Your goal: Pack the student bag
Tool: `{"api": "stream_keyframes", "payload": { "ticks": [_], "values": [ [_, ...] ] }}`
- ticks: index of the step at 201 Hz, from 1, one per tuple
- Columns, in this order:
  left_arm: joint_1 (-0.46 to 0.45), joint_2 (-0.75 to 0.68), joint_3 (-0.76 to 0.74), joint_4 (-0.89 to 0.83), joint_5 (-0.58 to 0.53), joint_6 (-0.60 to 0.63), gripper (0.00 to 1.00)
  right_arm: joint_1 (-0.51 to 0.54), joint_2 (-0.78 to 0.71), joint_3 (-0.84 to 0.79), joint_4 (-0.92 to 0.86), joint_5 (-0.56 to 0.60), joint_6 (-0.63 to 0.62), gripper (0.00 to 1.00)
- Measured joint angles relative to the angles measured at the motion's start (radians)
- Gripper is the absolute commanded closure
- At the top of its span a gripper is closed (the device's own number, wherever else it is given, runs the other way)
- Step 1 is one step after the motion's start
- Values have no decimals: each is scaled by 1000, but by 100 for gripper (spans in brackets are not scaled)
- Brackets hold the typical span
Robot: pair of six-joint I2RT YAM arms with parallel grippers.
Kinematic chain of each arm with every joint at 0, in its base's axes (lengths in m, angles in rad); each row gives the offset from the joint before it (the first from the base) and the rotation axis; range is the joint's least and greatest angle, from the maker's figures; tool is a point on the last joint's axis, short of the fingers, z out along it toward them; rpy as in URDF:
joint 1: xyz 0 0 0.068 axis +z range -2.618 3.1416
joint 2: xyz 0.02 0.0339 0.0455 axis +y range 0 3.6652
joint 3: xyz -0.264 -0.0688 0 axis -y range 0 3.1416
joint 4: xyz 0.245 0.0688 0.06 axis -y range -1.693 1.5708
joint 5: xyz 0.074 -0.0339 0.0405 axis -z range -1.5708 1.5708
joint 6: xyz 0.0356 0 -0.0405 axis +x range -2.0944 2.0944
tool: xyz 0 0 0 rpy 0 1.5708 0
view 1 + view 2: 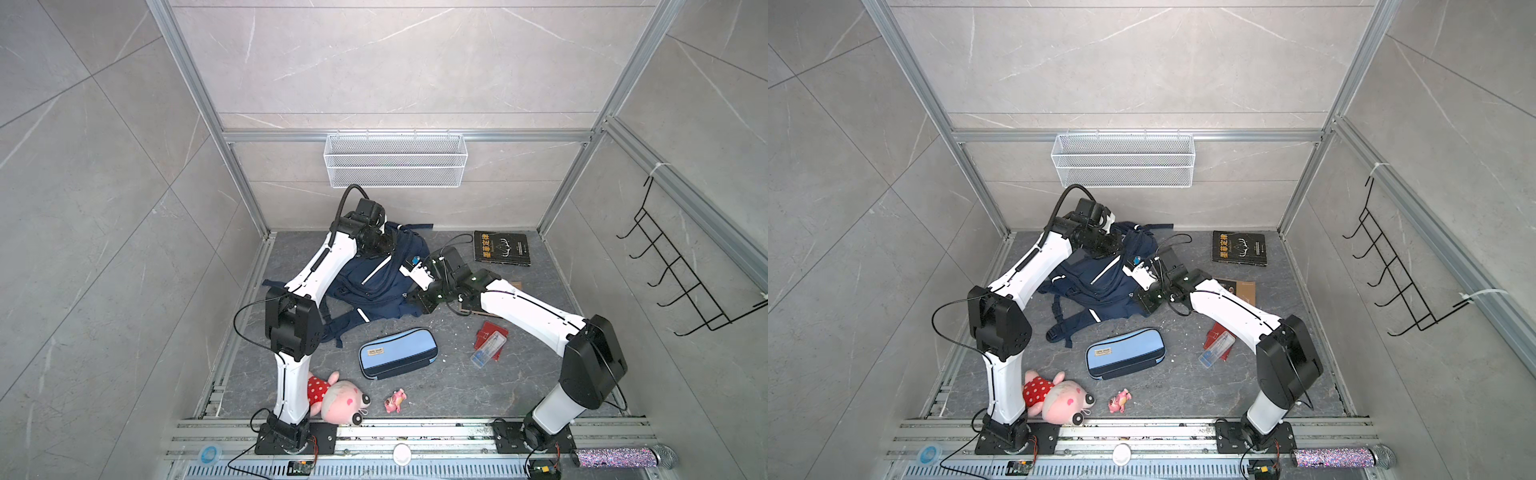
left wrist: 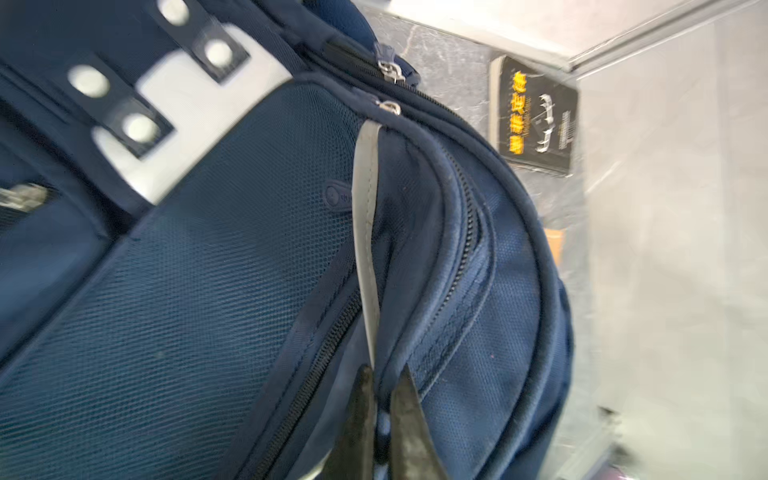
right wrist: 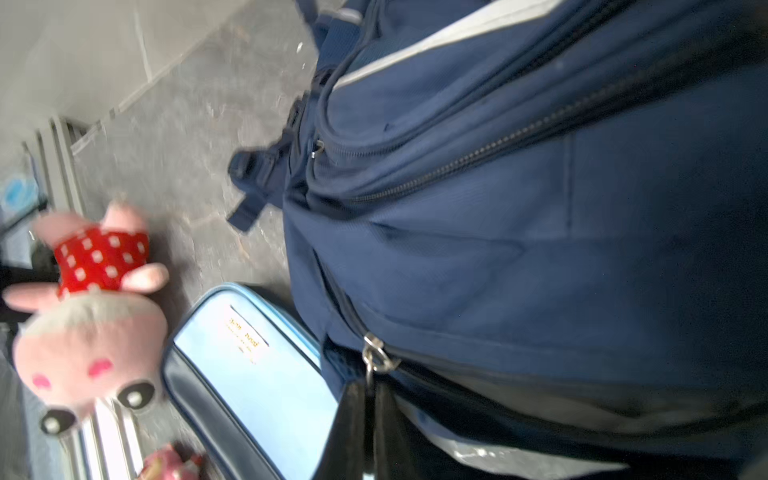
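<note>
student bag (image 1: 374, 282) lies on the table (image 1: 436, 386) toward the far wall, long axis running far to near, straps trailing near-left.

left fingers (image 2: 360, 403) closed, pinching a ridge of bag fabric beside the grey stripe (image 2: 365, 232), at the bag's far end.

right fingers (image 3: 353, 415) closed on the metal zip pull (image 3: 374, 353), at the bag's right-hand near edge. the zip track runs away from them along the bag's length. right arm is the nearer to that zip; likely the left pinch braces while the right draws the pull.

pencil case (image 1: 398, 353) and plush pig (image 1: 336, 397) wait nearer the arm bases, the book (image 1: 502, 248) far right.

in both top views the wrists hide the fingertips. which pocket this zip serves: cannot tell. wrist views blurred.
</note>
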Motion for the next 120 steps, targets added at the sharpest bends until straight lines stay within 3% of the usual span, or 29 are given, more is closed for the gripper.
{"api": "stream_keyframes", "payload": {
  "ticks": [16, 32, 45, 86, 120],
  "values": [
    [2, 8, 0, 13, 22, -26, 100, -20, -40, -93, 86, -8, 78, 100],
    [1, 8, -19, 36, 33, -19, 55, -57, -71, -169, 143, -18, 141, 100],
    [2, -7, -61, 84, 39, 1, 31, -92, -85, -204, 150, -35, 170, 100],
    [0, -163, -308, 129, 12, 253, 27, -211, -87, -220, 131, -85, 199, 100],
    [-89, -238, -436, 79, -94, 524, 28, -261, -82, -170, 79, -94, 186, 100]
  ]
}}
